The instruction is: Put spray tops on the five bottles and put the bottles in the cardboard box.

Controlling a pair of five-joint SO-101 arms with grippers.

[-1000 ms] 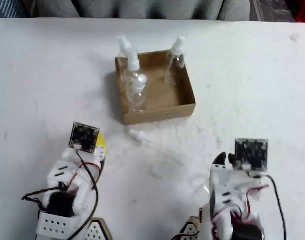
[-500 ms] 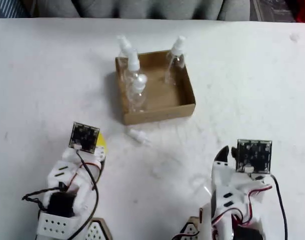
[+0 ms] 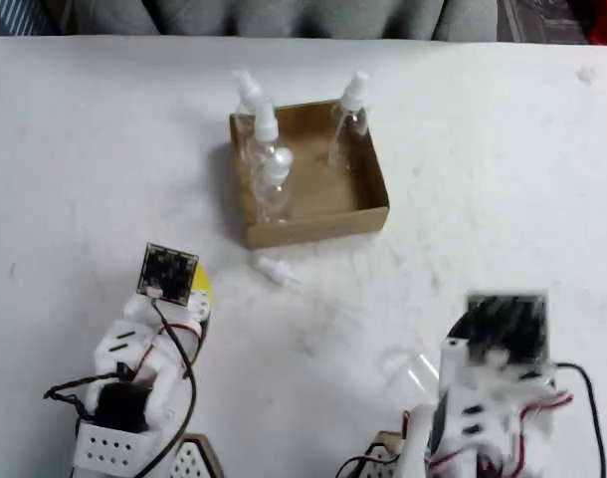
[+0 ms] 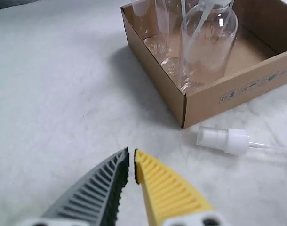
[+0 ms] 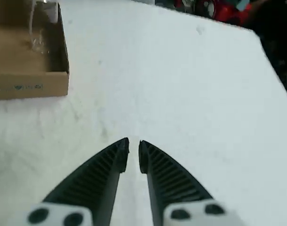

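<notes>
Jaws, left gripper: we see grey and yellow pressed together, holding nothing, low over the table.
Jaws, right gripper: both black, closed to a sliver of gap, gripping nothing, over bare table.
Loose spray top: lying on its side, just beside the near wall of the cardboard box.
Bottles: we count four upright inside the box, each already capped with a sprayer.

From the high camera I look down over the whole table. The right wrist camera faces mostly bare table; the left sits low and close, facing the cardboard box, which all three views share.
</notes>
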